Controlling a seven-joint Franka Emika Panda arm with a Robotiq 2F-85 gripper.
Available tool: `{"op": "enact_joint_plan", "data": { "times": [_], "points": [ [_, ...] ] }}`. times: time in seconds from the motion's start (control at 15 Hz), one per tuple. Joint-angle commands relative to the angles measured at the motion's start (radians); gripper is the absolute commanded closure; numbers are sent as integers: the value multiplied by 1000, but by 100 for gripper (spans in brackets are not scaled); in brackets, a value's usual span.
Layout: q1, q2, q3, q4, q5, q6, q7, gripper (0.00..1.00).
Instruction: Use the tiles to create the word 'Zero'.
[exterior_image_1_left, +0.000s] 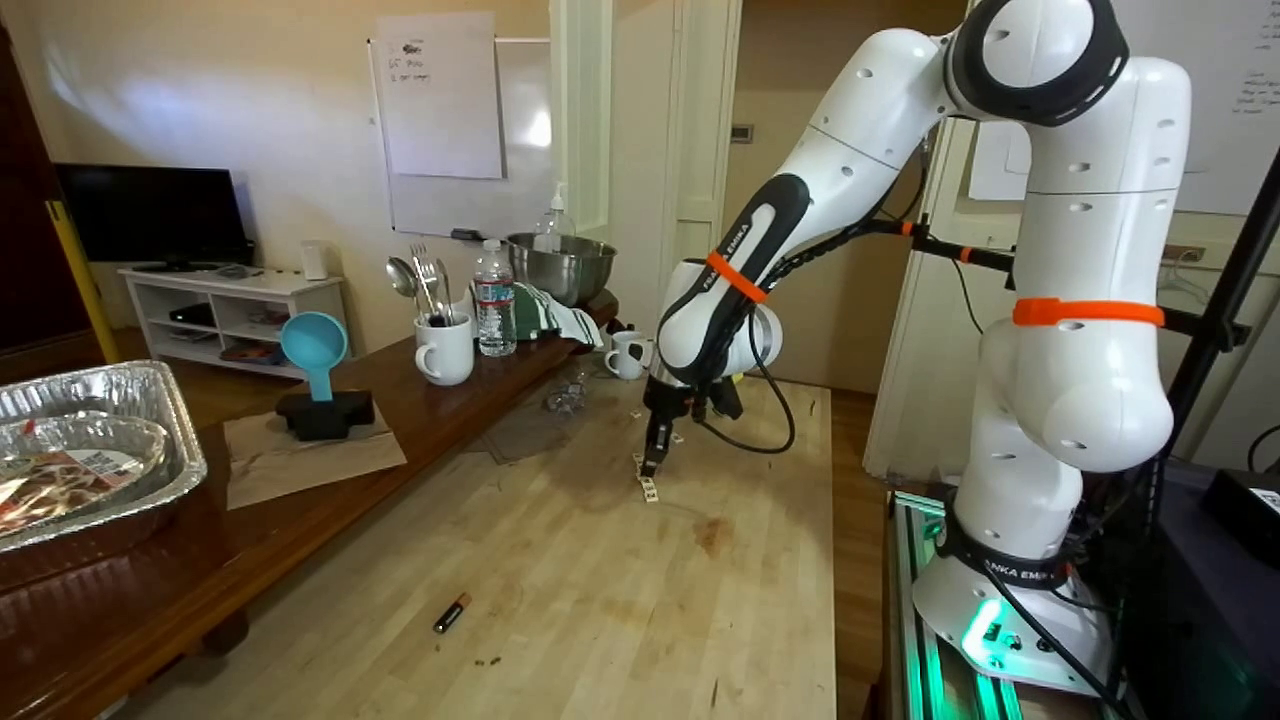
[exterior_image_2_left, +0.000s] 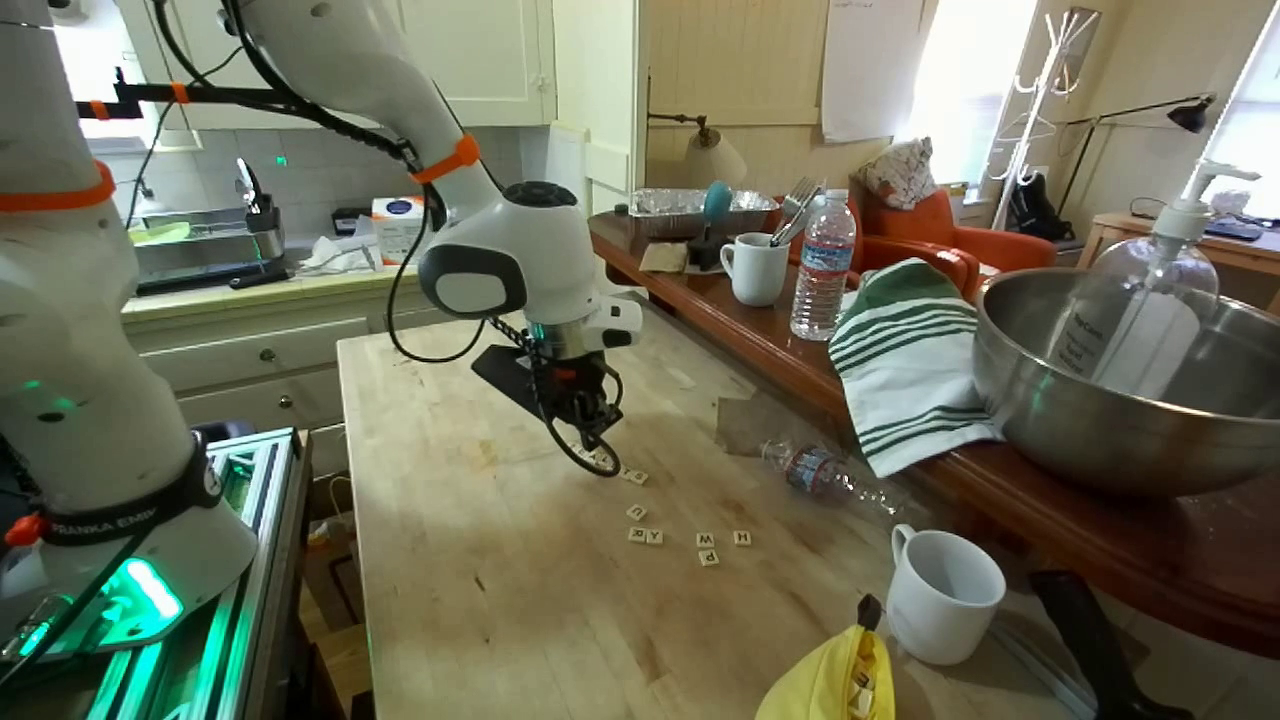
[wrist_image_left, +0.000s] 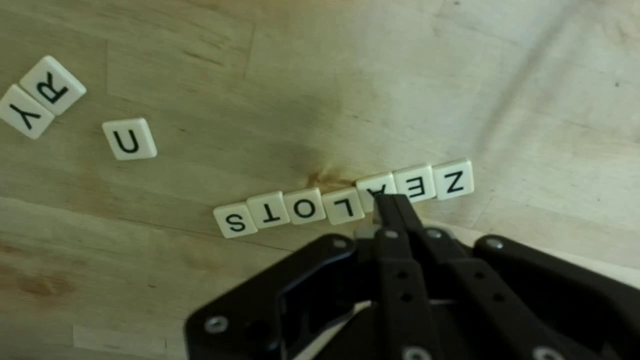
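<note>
Pointing down at the wooden table (exterior_image_2_left: 540, 600), there's the claw (wrist_image_left: 392, 198), fingers (wrist_image_left: 396, 260) pressed together, tips right across the A tile (wrist_image_left: 373, 188); touching or just above, can't tell! That piece sits in a crooked row of tiles (wrist_image_left: 346, 204), roughly midway between the robot-side edge and the edge along the dark counter (exterior_image_1_left: 230, 560), and upside down in the wrist view it spells Z (wrist_image_left: 453, 179), E (wrist_image_left: 415, 183), A, L (wrist_image_left: 336, 212), O (wrist_image_left: 304, 206), T (wrist_image_left: 268, 209), S (wrist_image_left: 235, 220)! Beyond the S end, a lone U (wrist_image_left: 130, 139), then R (wrist_image_left: 53, 85) and Y (wrist_image_left: 26, 111) touching. Further along, in an exterior view, W (exterior_image_2_left: 706, 540) lies just beside P (exterior_image_2_left: 708, 558), H (exterior_image_2_left: 742, 538) apart. Near the counter-side edge: a bottle (exterior_image_2_left: 825, 475) on its side and an upright white mug (exterior_image_2_left: 940, 610), yellow pouch (exterior_image_2_left: 825, 685) beside it.
</note>
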Motion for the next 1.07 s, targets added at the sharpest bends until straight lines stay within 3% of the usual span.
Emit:
{"op": "enact_joint_plan", "data": {
  "times": [0.0,1.0],
  "points": [
    [-15,55,29,36,88,30,-77,100],
    [-33,106,31,73,100,31,-143,100]
  ]
}}
